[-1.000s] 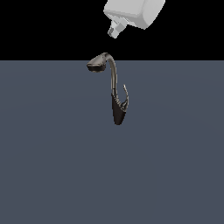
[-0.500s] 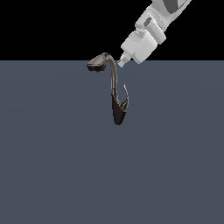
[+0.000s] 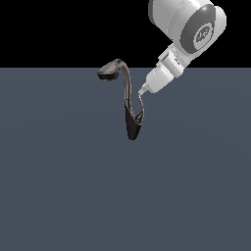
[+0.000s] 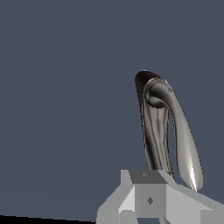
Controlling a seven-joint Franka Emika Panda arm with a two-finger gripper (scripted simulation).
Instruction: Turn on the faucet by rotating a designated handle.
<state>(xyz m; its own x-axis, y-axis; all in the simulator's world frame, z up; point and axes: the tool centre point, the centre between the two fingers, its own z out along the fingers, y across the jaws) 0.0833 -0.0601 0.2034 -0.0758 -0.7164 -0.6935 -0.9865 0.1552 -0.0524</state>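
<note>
Handle point(image 3: 141, 109): thin curved lever on the side of the faucet point(image 3: 128, 105) toward the exterior view's right, rising from its tapered base at mid-scene on the grey surface point(image 3: 59, 186). Gripper point(image 3: 142, 91): lower than half a second ago, tip now just above the handle's upper end; jaw opening cannot be determined.

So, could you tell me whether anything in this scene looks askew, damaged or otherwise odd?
Nothing stands out. The small dark metallic faucet stands upright and intact on the plain grey-blue surface, its thin silvery curved handle unbent. The white gripper hangs just above the handle; contact cannot be told. No spill shows.
</note>
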